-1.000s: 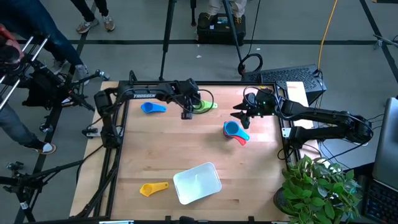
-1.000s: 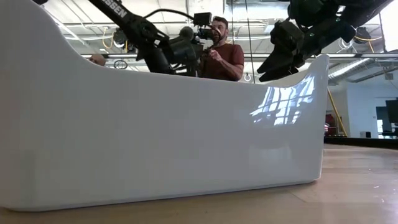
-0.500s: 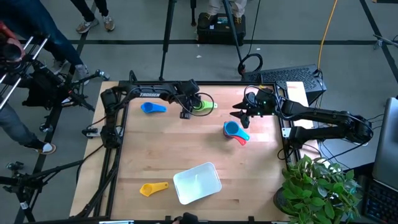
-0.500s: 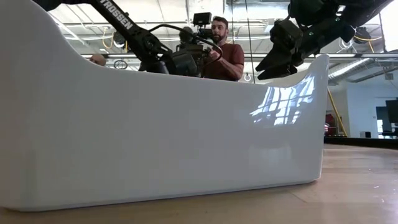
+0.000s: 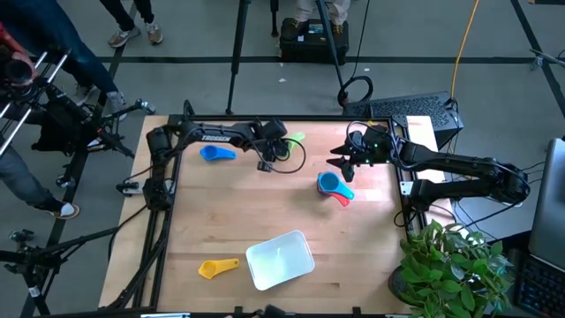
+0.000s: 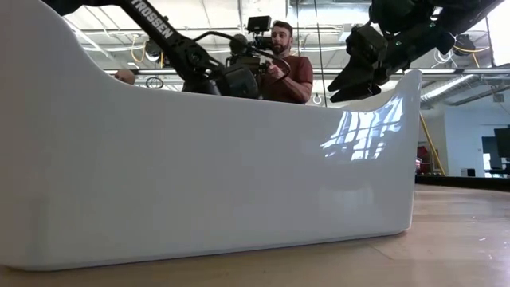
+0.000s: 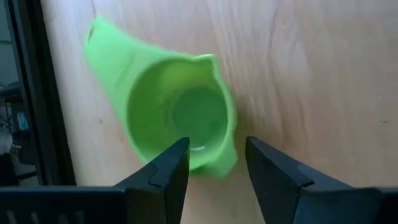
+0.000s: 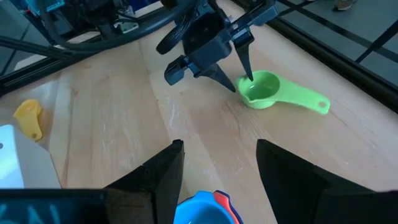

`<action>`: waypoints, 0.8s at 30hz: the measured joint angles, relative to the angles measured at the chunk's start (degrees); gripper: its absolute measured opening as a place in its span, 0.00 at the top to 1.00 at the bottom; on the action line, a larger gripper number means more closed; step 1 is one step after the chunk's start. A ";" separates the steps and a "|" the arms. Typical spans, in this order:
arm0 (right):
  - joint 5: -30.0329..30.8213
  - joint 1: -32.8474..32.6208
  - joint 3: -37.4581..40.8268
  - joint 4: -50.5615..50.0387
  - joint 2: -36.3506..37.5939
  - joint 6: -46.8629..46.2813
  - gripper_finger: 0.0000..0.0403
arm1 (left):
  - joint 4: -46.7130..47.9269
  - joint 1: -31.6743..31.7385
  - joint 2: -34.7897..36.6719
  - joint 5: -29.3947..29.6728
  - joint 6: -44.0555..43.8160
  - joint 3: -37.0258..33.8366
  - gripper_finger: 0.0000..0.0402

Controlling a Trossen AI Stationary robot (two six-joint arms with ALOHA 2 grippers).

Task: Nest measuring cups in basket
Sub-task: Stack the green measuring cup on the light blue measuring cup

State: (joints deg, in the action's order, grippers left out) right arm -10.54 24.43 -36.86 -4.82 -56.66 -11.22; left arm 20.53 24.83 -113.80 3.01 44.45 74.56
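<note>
Green cup (image 7: 180,118) near table edge (image 7: 28,93), left tool (image 7: 214,165) astride its rim.

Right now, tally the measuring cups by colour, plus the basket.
Blue: 2, lone blue cup, stacked blue cup
Green cup: 1
Yellow cup: 1
Red cup: 1, under the stacked blue one
Basket: 1
Total: 6 seen; the stack may hide more.

Glossy white plastic basket (image 6: 199,159), smooth green plastic cup (image 7: 180,118), matt pale wood table (image 5: 265,212)
</note>
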 joint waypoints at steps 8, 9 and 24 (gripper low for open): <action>0.02 0.00 0.00 -0.13 0.00 0.00 0.52 | -0.33 -0.91 0.00 0.02 0.61 0.00 0.62; 0.01 0.00 0.00 -0.13 0.00 0.00 0.52 | -0.44 -0.91 0.00 0.02 0.43 0.00 0.63; -0.01 0.02 0.00 -0.13 0.00 0.13 0.52 | -4.30 -0.76 -1.07 0.04 0.70 0.02 0.82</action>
State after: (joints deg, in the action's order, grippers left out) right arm -10.55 24.45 -36.86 -4.95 -56.66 -11.09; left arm 16.22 24.08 -114.87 3.05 45.15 74.59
